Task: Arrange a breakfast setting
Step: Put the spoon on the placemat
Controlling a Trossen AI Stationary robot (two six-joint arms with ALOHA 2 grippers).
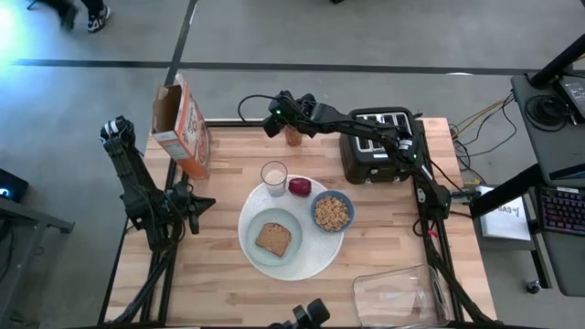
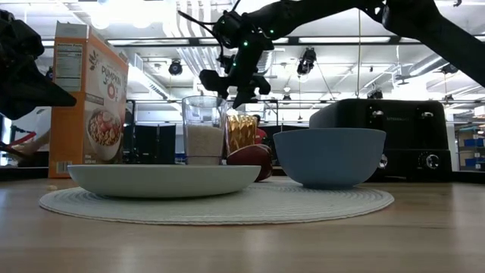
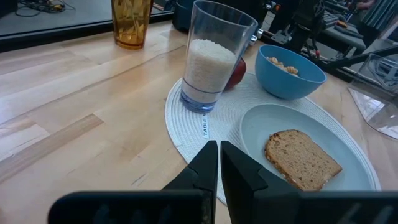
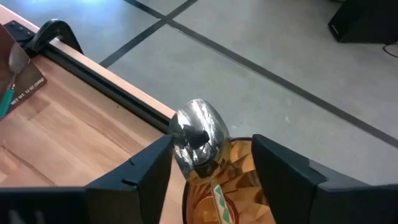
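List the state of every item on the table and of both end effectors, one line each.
Glass: upright, filled white about two-thirds.
Blue bowl: holds cereal.
Toast: flat on the small plate.
Red fruit: between glass and bowl.
Spoon: standing in the amber cup, bowl end up.
Cereal box: upright, top open.
Toaster: slots show nothing.
Right end effector: open, astride the spoon.
Left end effector: shut, empty.

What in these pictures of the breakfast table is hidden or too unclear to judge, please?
- Spoon handle: right wrist view, partly hidden inside the amber cup.
- Right gripper contact with the spoon: unclear.
- Toast: low view, hidden by the plate rim.
- Bowl contents: low view, behind its wall.
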